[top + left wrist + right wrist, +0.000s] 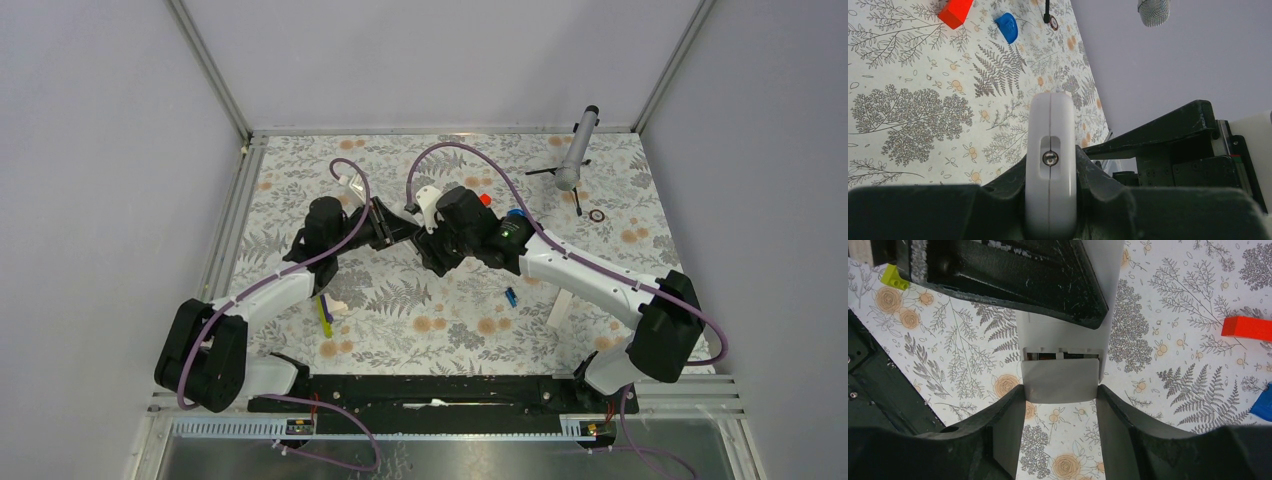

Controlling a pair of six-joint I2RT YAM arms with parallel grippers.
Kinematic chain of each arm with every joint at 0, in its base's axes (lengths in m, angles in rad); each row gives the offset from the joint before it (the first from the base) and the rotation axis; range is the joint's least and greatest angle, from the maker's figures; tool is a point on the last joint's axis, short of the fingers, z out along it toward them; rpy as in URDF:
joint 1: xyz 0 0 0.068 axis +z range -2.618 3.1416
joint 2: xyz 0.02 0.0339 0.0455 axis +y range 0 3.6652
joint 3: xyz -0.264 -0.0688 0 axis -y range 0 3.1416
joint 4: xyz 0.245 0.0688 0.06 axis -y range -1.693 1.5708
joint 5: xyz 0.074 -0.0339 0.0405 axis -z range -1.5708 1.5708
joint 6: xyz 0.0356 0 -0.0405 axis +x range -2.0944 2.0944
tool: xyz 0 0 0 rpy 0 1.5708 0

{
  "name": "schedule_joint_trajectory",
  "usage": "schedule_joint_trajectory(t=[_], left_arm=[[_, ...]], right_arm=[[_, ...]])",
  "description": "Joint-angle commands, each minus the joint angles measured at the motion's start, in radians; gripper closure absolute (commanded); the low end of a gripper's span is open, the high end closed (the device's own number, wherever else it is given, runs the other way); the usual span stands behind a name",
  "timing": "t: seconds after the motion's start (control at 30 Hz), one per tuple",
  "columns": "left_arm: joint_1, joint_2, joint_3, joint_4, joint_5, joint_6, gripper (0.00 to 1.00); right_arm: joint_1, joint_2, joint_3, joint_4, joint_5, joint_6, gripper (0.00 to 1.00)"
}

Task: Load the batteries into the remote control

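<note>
Where the two arms meet, the remote control (1050, 125) is held by both grippers at once. The left gripper (1050, 176) is clamped on it. In the left wrist view the handset is seen edge-on, upright between the two black fingers (1090, 172), with its seam and a small metal stud (1050, 158) facing the camera. The right gripper (1060, 396) is closed on the other end, with its fingers pressed against both side edges of a grey cover panel (1060, 382). Just beyond that panel a narrow gap is exposed in the body of the remote control. Something dark and reddish is seen inside it but cannot be identified. The blue battery (510, 296) is lying on the table (440, 320), well apart from both grippers, beside the right forearm and nearer the arm bases than the right gripper. An orange-red block (1248, 328) and a blue cap (1263, 405) are located on the table to the right of the right gripper.
</note>
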Motion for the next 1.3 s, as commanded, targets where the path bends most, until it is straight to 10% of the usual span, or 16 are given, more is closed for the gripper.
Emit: schedule_joint_trajectory(t=[0.0, 1.27], left_arm=[[-0.005, -0.039, 0.021, 0.031, -0.013, 0.005, 1.0], [-0.004, -0.055, 0.035, 0.084, 0.098, -0.023, 1.0]], right_arm=[[0.008, -0.012, 0.017, 0.045, 0.011, -0.011, 0.47], [0.009, 0.169, 0.201, -0.09, 0.039, 0.018, 0.45]])
